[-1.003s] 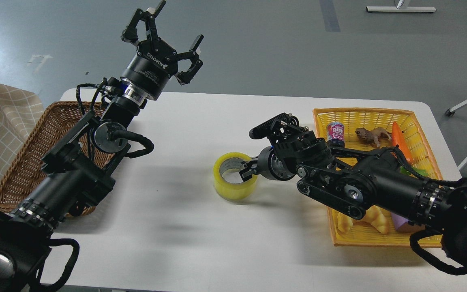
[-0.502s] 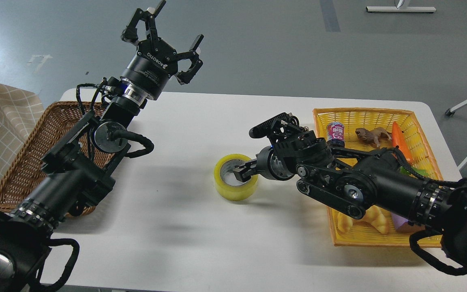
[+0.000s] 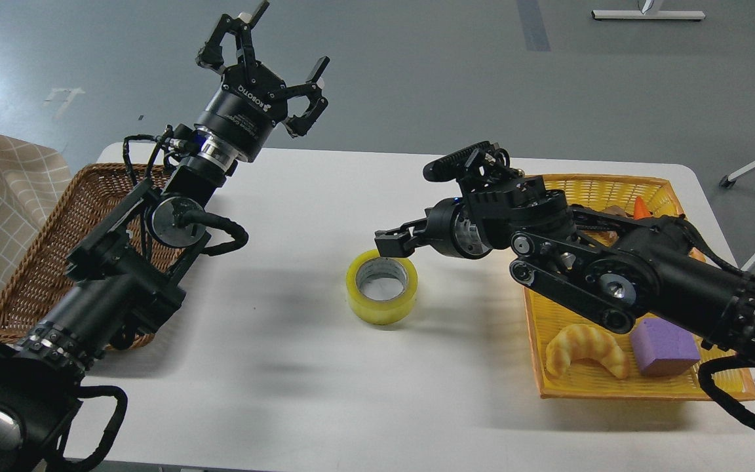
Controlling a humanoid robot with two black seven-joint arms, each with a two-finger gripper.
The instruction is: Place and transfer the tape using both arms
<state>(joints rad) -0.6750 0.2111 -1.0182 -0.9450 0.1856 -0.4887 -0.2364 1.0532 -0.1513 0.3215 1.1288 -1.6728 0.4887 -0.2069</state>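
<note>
Right pincer (image 3: 392, 244) lifted off tape (image 3: 381, 294), now just above rim.

Tape (image 3: 381, 289) lay flat on white table (image 3: 299, 367), hole upward, grey core visible. Right gripper (image 3: 396, 244) hovered just above tape's far rim, apart from it, fingers too dark and end-on to tell apart. Left gripper (image 3: 266, 59) raised beyond table's far edge, fingers spread, holding nothing. Brown wicker basket (image 3: 37, 262) at left (partly hidden by left arm). Yellow basket (image 3: 613, 383) at right held croissant toy (image 3: 586, 346) beside purple block (image 3: 664, 346).
</note>
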